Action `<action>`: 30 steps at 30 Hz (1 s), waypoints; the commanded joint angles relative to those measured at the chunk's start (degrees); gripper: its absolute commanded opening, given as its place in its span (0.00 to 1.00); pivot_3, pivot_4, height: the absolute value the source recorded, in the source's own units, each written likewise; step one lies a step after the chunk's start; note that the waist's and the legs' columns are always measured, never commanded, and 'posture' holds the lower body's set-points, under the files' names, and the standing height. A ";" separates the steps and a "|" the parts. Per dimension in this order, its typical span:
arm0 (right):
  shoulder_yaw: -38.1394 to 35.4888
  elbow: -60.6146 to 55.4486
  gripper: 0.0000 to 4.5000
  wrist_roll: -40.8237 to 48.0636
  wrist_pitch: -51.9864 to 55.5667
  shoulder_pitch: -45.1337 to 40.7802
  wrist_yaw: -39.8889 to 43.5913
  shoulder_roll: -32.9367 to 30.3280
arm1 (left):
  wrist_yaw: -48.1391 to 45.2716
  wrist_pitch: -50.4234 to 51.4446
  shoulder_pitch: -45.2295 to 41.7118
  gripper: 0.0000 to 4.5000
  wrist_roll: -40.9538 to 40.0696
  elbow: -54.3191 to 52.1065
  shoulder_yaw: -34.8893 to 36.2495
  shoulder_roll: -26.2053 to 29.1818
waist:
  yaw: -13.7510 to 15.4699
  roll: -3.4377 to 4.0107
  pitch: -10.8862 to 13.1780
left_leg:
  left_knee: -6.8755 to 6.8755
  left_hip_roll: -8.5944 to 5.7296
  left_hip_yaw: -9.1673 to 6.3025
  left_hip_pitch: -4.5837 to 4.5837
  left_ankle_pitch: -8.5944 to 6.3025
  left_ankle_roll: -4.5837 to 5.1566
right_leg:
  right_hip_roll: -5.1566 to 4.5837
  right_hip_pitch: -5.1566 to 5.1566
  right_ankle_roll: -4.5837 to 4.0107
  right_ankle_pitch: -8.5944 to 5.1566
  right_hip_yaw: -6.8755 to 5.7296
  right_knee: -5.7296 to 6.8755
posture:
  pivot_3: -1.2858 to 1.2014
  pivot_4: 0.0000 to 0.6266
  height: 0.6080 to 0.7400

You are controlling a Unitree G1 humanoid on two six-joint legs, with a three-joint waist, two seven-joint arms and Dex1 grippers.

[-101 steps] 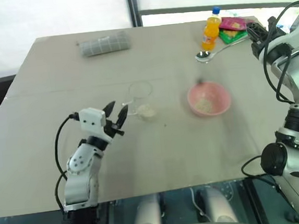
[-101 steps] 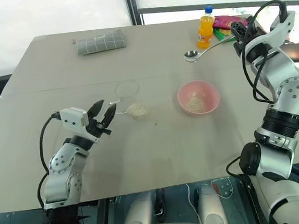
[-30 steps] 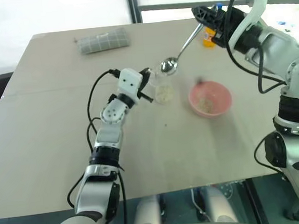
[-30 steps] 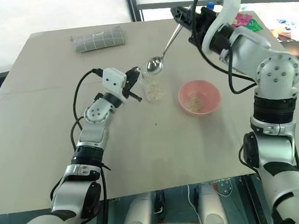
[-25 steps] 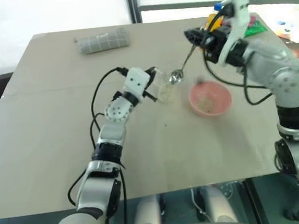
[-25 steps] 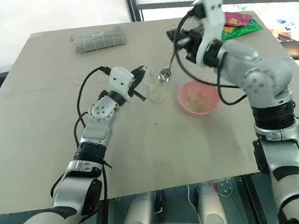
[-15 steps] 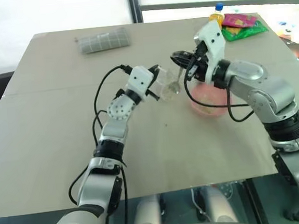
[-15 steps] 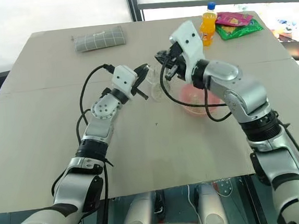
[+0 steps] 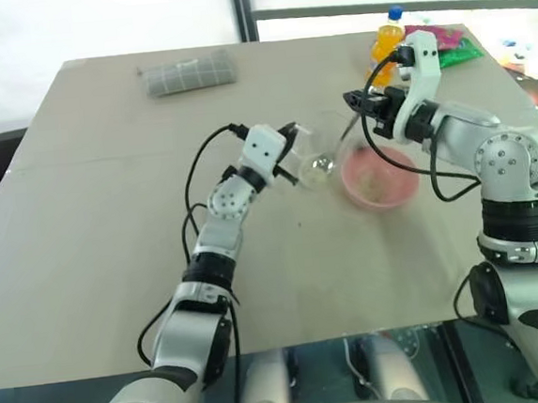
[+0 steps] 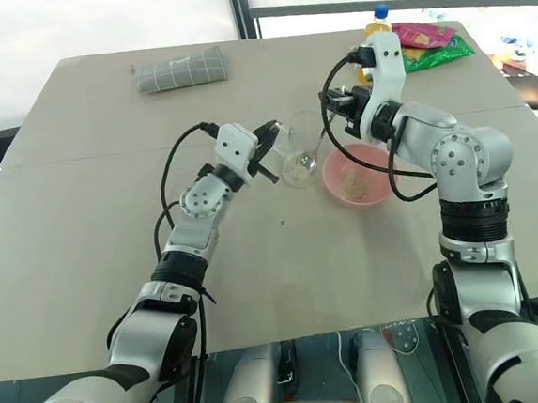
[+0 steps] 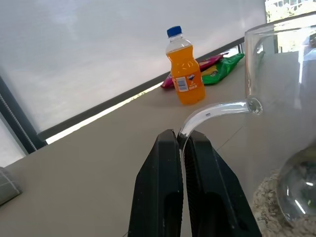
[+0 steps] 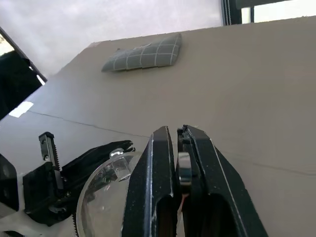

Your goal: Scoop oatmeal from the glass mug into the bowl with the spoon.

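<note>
My left gripper [image 9: 289, 153] is shut on the clear handle of the glass mug [image 9: 317, 150], which sits just left of the pink bowl [image 9: 401, 182]. In the left wrist view the fingers [image 11: 163, 197] pinch the curved handle. My right gripper [image 9: 363, 110] is shut on the spoon's handle above and right of the mug. The spoon [image 9: 321, 166] slants down into the mug, with its small bowl low inside among the oatmeal [image 10: 294, 172]. More oatmeal [image 10: 351, 185] lies in the pink bowl. In the right wrist view the mug's rim [image 12: 106, 197] is just left of the shut fingers.
An orange drink bottle [image 9: 385, 45] and bright snack packets [image 9: 443, 40] stand at the table's far right. A folded grey cloth [image 9: 187, 75] lies at the far left. The near half of the table [image 9: 286, 285] is bare.
My right gripper has come down from high above the table and the spoon has gone into the mug. The left gripper has carried the mug a little right, close to the bowl.
</note>
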 commanded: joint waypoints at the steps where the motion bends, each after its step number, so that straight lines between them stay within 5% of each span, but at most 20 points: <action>1: 0.76 -3.99 0.00 -0.12 1.20 1.89 0.54 0.62 | 1.65 -2.83 -2.75 0.00 -0.85 -1.02 1.63 0.18 | -0.07 0.00 0.00 | 0.00 0.00 -0.01 0.00 0.00 0.00 | 0.00 0.00 0.00 0.00 0.00 0.01 | 0.52 0.24 0.83; 5: -0.17 -5.39 0.00 1.18 2.78 2.71 -0.21 3.15 | 1.49 -3.23 -2.95 0.00 -1.01 -0.58 1.59 0.16 | -0.15 0.00 0.00 | 0.01 0.00 -0.01 0.01 0.01 0.00 | 0.00 0.00 0.00 0.00 0.00 0.05 | 0.52 0.24 0.83; 9: -10.85 -1.74 0.00 8.72 8.68 -0.11 -7.23 8.31 | 1.41 -3.60 -2.60 0.00 -0.91 -0.44 1.45 0.18 | -0.11 0.00 0.00 | 0.03 0.00 -0.03 0.01 0.01 0.00 | 0.00 0.00 0.00 0.00 -0.01 0.08 | 0.52 0.24 0.83; 18: -20.28 1.08 0.00 13.96 14.01 -2.96 -12.59 7.01 | 1.32 -4.82 -2.34 0.00 -0.26 1.64 0.81 -0.07 | -0.12 0.00 0.00 | 0.04 -0.01 -0.02 0.00 0.00 0.00 | -0.01 0.01 0.00 0.00 0.00 0.09 | 0.52 0.24 0.83; 30: -15.03 -3.37 0.00 10.14 9.58 -0.84 -9.33 2.44 | 0.39 -6.23 -4.36 0.00 -0.46 4.93 0.30 -1.21 | -0.13 0.00 0.00 | 0.04 -0.02 -0.02 0.00 0.00 0.00 | -0.01 0.01 0.00 0.00 0.00 0.09 | 0.52 0.24 0.83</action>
